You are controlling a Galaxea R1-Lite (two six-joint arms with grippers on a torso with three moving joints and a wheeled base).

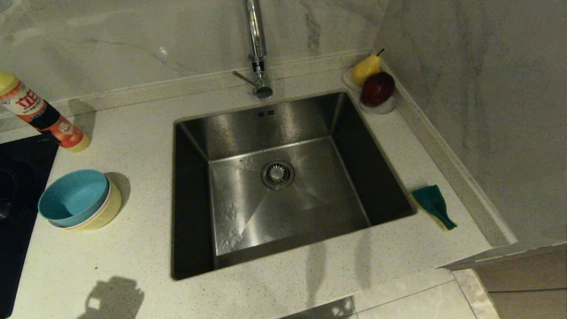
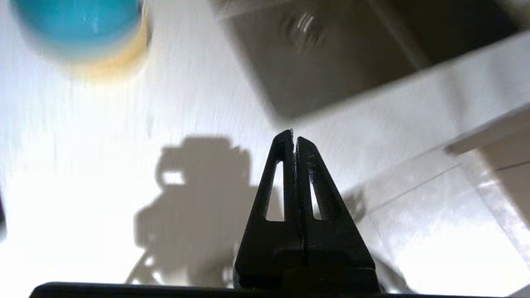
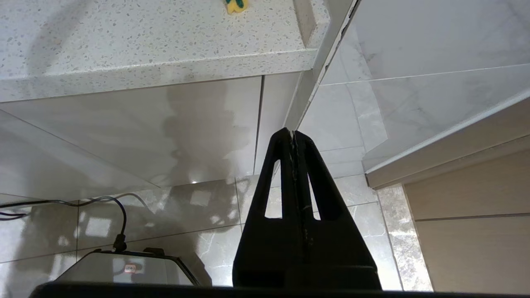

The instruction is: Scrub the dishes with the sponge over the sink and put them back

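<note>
The left pincer point(image 2: 294, 138) hangs above the front of the desk point(image 1: 133, 248), its two fingers pressed flat together and gripping nothing; the bowls point(image 2: 83, 33) lie well apart from it on one side, the sink point(image 2: 331, 62) beyond its tip on the other, and its shadow falls on the bare stone below. The right pincer point(image 3: 293, 134) sits low, under the desk's front edge, fingers likewise closed tight on nothing, pointing at the pale wall panel and tiled floor point(image 3: 207, 207); only a corner of the sponge point(image 3: 236, 5) shows far above it on the desk top. In the head view neither arm appears. The blue bowl point(image 1: 73, 195) is nested in the yellow bowl point(image 1: 104, 212), left of the sink point(image 1: 283, 177); whether a third bowl sits between them I cannot tell. The sponge point(image 1: 433, 206) lies green side up on the desk, just beside the sink's right rim. The basin holds only its drain point(image 1: 277, 173), with the tap point(image 1: 257, 48) behind. A saucer point(image 1: 381, 106) with a pear point(image 1: 366, 68) and a dark red fruit point(image 1: 377, 88) sits in the back right corner, and a bottle point(image 1: 42, 113) leans at far left near a black hob point(image 1: 17, 190). The walls are grey marble.
</note>
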